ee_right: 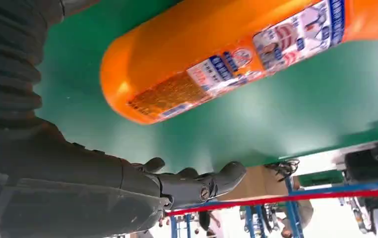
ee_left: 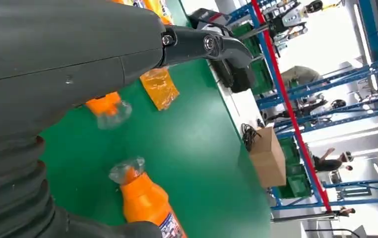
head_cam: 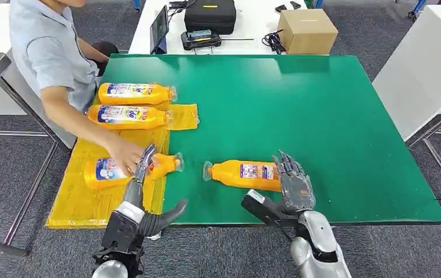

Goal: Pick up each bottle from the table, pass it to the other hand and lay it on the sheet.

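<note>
Orange detergent bottle (head_cam: 247,174) lies on the green table (head_cam: 322,104), right hand (head_cam: 293,182) open beside its base (empty). Left hand (head_cam: 143,174), fingers spread, hovers over a bottle (head_cam: 114,169) on the yellow sheet (head_cam: 85,202).

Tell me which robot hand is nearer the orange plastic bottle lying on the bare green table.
Right. The right hand is at the base end of the orange plastic bottle, open. The left hand is off to the bottle's cap side, over the yellow sheet.
</note>
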`<control>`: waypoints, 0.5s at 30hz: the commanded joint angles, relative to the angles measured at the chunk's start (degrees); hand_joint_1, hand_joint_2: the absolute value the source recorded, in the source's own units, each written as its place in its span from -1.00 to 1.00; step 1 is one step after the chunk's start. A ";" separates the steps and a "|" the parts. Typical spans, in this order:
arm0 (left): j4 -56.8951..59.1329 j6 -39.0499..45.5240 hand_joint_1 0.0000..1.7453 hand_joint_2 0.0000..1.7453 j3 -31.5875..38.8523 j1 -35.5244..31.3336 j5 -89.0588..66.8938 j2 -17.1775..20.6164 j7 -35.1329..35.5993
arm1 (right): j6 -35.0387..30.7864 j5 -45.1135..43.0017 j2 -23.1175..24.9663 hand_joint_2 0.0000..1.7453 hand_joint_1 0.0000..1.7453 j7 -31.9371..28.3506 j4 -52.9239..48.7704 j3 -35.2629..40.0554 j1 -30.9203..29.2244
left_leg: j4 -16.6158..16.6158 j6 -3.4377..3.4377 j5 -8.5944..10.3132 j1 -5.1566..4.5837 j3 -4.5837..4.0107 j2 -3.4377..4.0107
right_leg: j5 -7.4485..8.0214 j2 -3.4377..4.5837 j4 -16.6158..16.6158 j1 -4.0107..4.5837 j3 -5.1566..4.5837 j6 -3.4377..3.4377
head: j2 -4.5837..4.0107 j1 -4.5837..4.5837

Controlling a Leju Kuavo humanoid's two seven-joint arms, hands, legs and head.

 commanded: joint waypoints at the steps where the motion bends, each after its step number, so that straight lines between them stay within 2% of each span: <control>1: 3.56 -0.05 -1.00 1.00 -2.62 -0.84 -0.55 0.89 0.79 | 0.44 0.29 -1.94 1.00 -1.00 0.52 7.83 3.57 -5.22 | -0.06 -0.10 -0.09 0.05 0.29 0.11 | -0.04 0.08 -0.10 0.06 0.28 -0.12 | 0.00 0.00; 7: 5.13 -0.72 -1.00 1.00 -3.39 -2.73 -1.39 0.97 1.51 | 1.45 2.24 -2.41 1.00 -1.00 1.45 13.63 7.27 -9.83 | -0.04 -0.07 -0.04 0.04 0.17 0.13 | 0.01 0.11 -0.07 0.04 0.16 -0.09 | 0.00 0.00; 10: 5.05 -1.13 -1.00 1.00 -3.08 -2.85 -1.24 1.06 2.17 | 2.46 3.69 -2.67 1.00 -1.00 3.76 16.02 8.73 -11.35 | -0.05 -0.07 -0.03 0.03 0.17 0.11 | 0.01 0.08 -0.07 0.04 0.16 -0.09 | 0.00 0.00; 15: 4.66 -1.57 -1.00 1.00 -2.76 -1.97 -1.60 1.32 2.77 | 3.94 4.82 -3.96 1.00 -1.00 6.33 16.95 10.13 -11.65 | -0.04 -0.09 -0.07 0.04 0.27 0.08 | -0.05 0.04 -0.06 0.05 0.25 -0.12 | 0.00 -0.02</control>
